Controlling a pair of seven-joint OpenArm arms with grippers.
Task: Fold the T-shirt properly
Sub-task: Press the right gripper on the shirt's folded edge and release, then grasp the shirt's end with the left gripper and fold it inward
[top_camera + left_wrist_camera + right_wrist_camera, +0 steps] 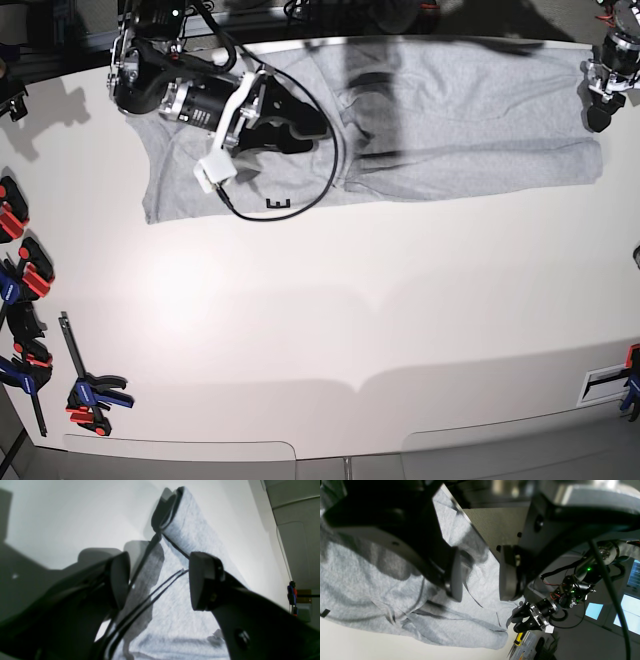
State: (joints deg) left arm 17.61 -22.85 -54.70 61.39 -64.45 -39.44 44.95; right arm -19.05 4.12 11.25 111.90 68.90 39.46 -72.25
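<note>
Hovering both my pincers, left gripper (158, 580) and right gripper (480, 576), released over the T-shirt (450, 110), ready to pinch its edges.

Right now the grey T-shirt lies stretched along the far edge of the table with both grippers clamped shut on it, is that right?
Not quite. The grey T-shirt does lie along the table's far edge, but both grippers are open: the left gripper in the left wrist view, the right gripper in the right wrist view.

The right gripper (300, 118) at the base view's upper left is black on a silver and black arm, with a thin black cable (325, 180) looping from it.
</note>
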